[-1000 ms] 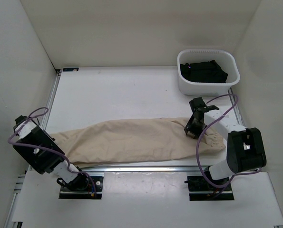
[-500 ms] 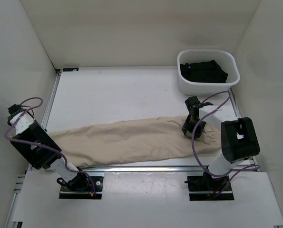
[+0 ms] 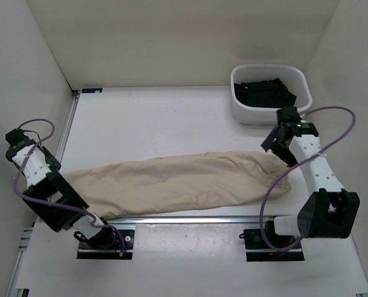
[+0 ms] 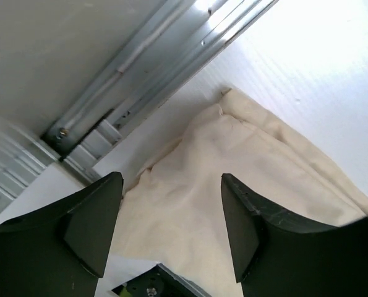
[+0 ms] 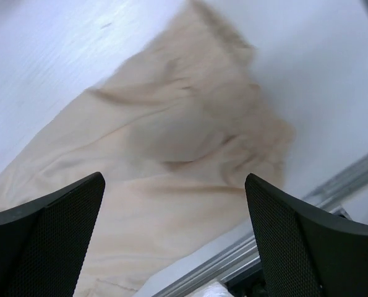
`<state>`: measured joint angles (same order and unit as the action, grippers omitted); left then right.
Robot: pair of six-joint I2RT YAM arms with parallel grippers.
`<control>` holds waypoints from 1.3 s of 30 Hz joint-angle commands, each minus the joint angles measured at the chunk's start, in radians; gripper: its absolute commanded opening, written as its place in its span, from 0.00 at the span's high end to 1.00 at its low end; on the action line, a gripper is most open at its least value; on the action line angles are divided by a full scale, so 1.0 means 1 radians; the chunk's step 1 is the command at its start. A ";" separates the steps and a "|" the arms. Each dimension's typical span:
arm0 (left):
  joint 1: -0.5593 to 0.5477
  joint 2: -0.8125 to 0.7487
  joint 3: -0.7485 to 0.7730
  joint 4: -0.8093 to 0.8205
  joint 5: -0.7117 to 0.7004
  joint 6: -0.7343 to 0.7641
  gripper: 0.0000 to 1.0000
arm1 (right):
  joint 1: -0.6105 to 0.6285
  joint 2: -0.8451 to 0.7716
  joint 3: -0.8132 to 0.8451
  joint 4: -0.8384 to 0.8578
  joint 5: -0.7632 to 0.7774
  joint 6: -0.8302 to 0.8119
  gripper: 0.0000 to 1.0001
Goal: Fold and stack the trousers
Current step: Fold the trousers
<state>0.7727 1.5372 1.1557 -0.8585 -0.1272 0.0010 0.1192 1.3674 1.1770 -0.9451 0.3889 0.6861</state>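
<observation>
**Trousers spread in a long strip, both grippers off the cloth.**
The trousers [image 3: 177,182] lie flat on the near side of the white basket [image 3: 242,111], one end just short of it and the rest running away to its left. A second ago your right gripper [image 5: 174,179] was down on the end nearest the basket. It has since lifted and swung toward the basket, jaws spread wide and holding nothing. Your left gripper [image 4: 171,185] has drawn back over the end farthest from the basket, less wide but also empty. Judged from this, the straightening is finished and no cross fold has begun. You would need a fresh grasp at each end.
</observation>
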 commanded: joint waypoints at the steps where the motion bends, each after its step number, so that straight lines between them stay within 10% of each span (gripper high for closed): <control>1: -0.042 -0.173 -0.022 -0.020 -0.025 -0.001 0.24 | -0.130 -0.037 -0.080 -0.147 -0.024 0.027 0.01; 18: -0.134 -0.105 -0.439 0.170 -0.178 -0.001 0.24 | -0.380 0.068 -0.468 0.524 -0.323 0.072 0.04; 22: -0.170 -0.040 -0.416 0.205 -0.196 -0.001 0.24 | -0.389 0.177 -0.459 0.481 -0.338 0.105 0.40; 26: -0.214 0.011 -0.378 0.240 -0.196 -0.001 0.24 | -0.431 0.228 -0.471 0.480 -0.347 0.118 0.99; 39: -0.464 0.104 -0.243 0.240 -0.175 -0.001 0.23 | -0.489 -0.295 -0.317 0.264 -0.045 -0.032 1.00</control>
<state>0.3126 1.6073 0.9012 -0.7044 -0.3439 0.0284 -0.3908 1.1366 0.7662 -0.6334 0.2161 0.7406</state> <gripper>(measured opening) 0.771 0.081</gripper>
